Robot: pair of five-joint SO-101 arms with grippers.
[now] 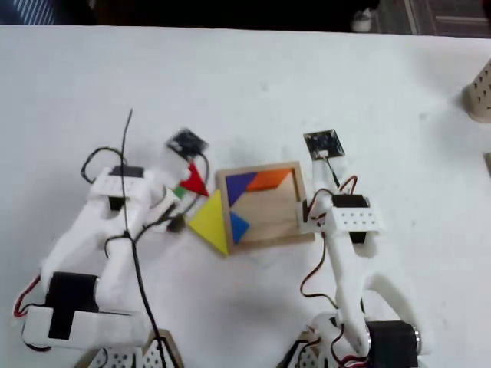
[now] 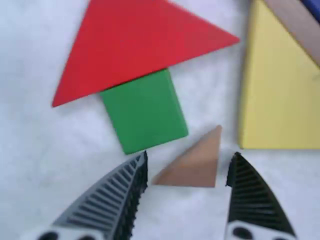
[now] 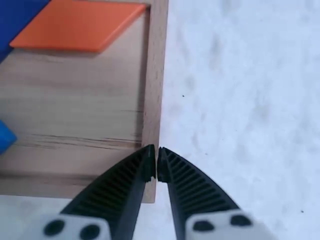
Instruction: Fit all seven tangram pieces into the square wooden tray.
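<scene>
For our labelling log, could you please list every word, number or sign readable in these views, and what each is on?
None can be read.
The red triangle, green square and wooden tray are plain.
Any print on the left dark board and right dark board is too small to read.

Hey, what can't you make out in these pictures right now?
High view: the left arm hides part of the green square; too small to tell whether the yellow triangle lies on the rim of the tray.
Right wrist view: picture edges cut off most of the tray; whether the right gripper touches it is unclear.
</scene>
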